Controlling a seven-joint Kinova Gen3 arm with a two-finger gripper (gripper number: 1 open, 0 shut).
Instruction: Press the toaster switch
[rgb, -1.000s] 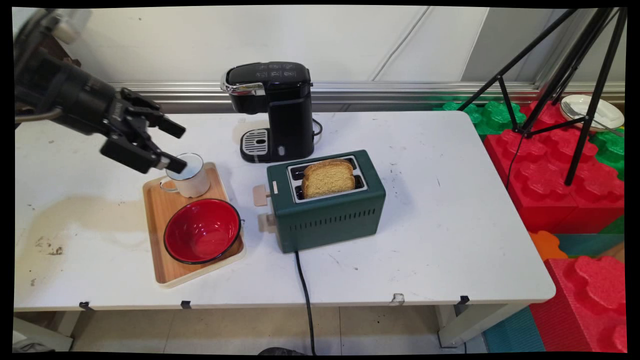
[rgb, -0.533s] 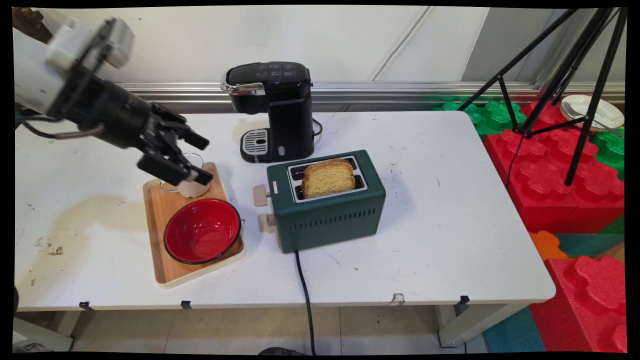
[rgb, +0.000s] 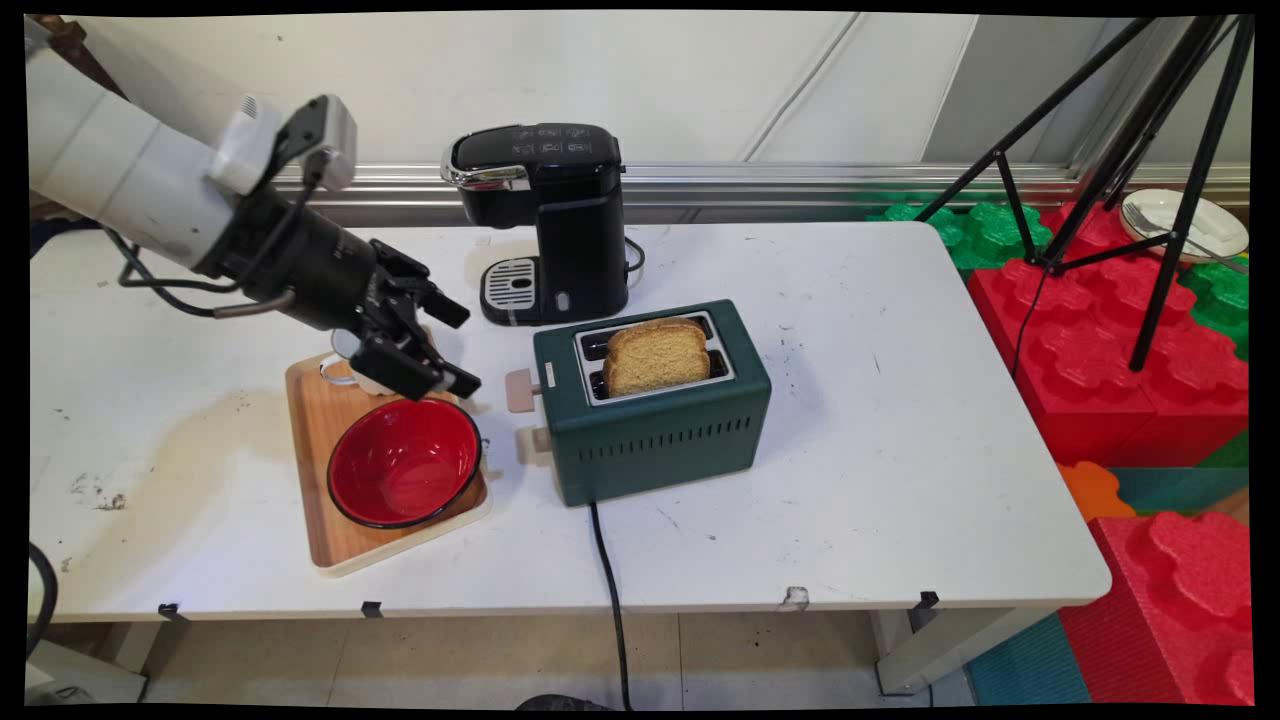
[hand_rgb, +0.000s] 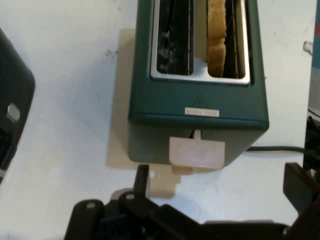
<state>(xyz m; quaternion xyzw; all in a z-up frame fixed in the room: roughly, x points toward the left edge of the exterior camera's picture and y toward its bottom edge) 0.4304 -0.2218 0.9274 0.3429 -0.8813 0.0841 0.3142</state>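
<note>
My gripper (rgb: 452, 346) hangs empty with its fingers spread apart, above the far right corner of the wooden tray (rgb: 322, 500). Just under my hand sit the white mug (rgb: 350, 372) and the red bowl (rgb: 404, 460). Ahead, near my fingertips, is the green toaster (hand_rgb: 200, 107) with its beige lever (hand_rgb: 197, 153) facing me and a bread slice (rgb: 655, 354) in one slot. Beyond stands the black coffee machine (rgb: 550, 215).

- A dark green toaster (rgb: 655, 420) with a beige lever (hand_rgb: 196, 153) is seen.
- Golden-brown toast (rgb: 655, 355) is shown.
- A red bowl (rgb: 404, 460) is rimmed in black.
- The coffee machine (rgb: 545, 215) is black.
</note>
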